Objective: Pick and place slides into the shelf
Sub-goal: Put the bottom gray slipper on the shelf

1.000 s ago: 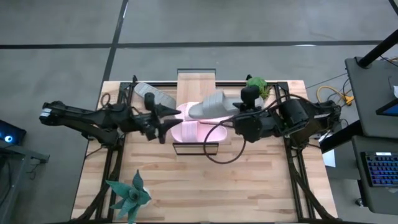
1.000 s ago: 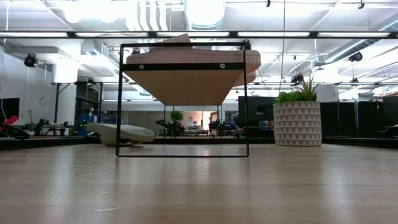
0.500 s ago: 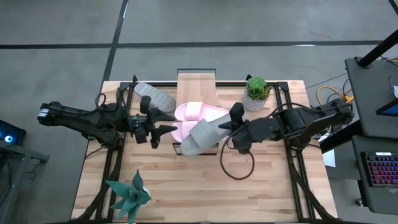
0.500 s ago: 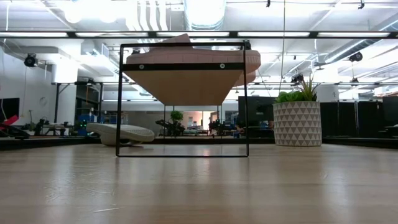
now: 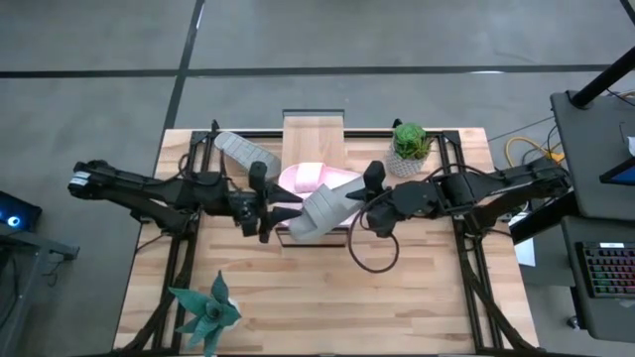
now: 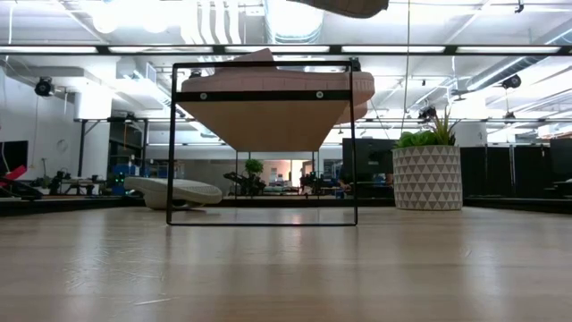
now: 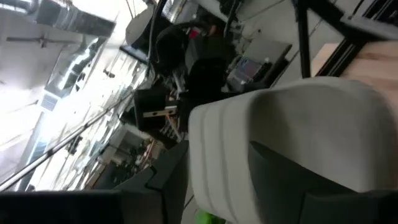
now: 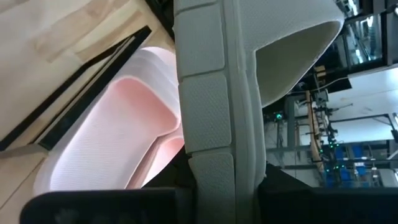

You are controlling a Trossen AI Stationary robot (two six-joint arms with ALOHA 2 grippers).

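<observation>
done: pink slide (image 5: 310,178) sits on the shelf (image 5: 313,134) | now: right tool (image 5: 365,194) grips grey slide (image 5: 322,211) above shelf; left tool (image 5: 268,210) partly open beside it | left: grey slide (image 5: 246,152) on table (image 5: 298,297)

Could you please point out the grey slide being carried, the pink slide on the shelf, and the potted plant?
Grey slide (image 5: 322,210), high view, on its wide strap.
Pink slide (image 5: 306,178), high view, on the strap, atop the shelf.
Potted plant (image 6: 427,177), low view, on the front of its patterned pot.
</observation>
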